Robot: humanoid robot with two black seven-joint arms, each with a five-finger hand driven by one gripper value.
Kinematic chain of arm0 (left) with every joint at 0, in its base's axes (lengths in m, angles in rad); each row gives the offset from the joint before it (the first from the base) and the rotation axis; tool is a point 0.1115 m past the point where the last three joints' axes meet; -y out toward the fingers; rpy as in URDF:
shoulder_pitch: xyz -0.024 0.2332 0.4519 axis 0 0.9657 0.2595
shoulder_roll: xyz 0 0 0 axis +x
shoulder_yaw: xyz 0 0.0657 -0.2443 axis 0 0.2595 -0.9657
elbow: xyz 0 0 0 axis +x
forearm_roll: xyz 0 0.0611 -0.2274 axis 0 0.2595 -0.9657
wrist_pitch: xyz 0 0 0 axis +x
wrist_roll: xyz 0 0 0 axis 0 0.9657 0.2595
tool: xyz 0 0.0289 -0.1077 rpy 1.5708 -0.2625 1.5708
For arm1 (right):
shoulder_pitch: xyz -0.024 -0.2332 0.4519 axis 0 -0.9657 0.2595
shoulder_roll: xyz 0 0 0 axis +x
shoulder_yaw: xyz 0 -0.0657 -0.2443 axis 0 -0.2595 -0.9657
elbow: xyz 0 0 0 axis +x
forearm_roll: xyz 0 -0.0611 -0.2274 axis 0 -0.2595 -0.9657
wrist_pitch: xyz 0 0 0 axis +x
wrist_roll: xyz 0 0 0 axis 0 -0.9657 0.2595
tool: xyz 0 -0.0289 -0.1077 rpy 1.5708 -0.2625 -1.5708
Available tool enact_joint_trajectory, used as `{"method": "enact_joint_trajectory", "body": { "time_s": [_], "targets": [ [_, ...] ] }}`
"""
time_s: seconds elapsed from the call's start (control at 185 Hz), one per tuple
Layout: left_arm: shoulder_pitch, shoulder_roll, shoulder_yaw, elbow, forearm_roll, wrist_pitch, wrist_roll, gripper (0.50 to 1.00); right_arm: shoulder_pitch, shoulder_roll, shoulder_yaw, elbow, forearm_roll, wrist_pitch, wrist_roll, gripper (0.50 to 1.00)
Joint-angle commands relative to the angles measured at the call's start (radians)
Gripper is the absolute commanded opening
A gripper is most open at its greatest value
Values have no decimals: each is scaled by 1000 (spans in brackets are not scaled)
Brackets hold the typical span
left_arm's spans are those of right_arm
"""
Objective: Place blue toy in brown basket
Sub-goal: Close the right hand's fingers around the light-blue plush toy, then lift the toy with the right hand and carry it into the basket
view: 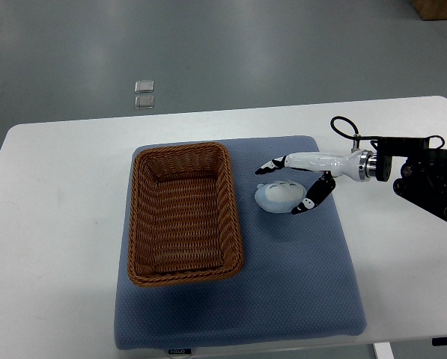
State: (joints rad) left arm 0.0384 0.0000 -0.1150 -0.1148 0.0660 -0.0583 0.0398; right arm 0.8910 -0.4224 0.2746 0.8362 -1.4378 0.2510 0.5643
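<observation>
Top view: blue toy [278, 197] lies on blue mat [298, 292], just right of brown basket [184, 215], not inside. Right robot hand [287, 187] straddles toy, fingers spread either side, not clamped yet; looks like pre-grasp pose. Basket empty, open side up, ready for drop. Mat sits on white worktop [58, 224]. Left arm out of view.

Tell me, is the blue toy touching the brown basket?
Apart. The top view shows a strip of blue mat between the blue toy and the brown basket.
</observation>
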Motion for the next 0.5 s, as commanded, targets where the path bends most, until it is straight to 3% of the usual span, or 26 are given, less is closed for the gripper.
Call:
{"method": "enact_joint_trajectory", "body": {
  "time_s": [0.0, 0.097, 0.189, 0.297, 0.356, 0.497],
  "targets": [
    [0, 0, 0, 0, 0, 0, 0, 1000, -1, 5, 2, 0, 2, -1, -1, 830],
    [0, 0, 0, 0, 0, 0, 0, 1000, -1, 5, 2, 0, 4, -2, -1, 762],
    [0, 0, 0, 0, 0, 0, 0, 1000, -1, 5, 2, -2, 2, -2, -1, 625],
    [0, 0, 0, 1, 0, 0, 0, 1000, -3, 5, 2, -2, 0, -6, -1, 529],
    [0, 0, 0, 0, 0, 0, 0, 1000, -1, 5, 2, -2, -1, -21, -1, 500],
    [0, 0, 0, 0, 0, 0, 0, 1000, 2, -4, 15, -2, 14, -72, 0, 500]
  ]
}}
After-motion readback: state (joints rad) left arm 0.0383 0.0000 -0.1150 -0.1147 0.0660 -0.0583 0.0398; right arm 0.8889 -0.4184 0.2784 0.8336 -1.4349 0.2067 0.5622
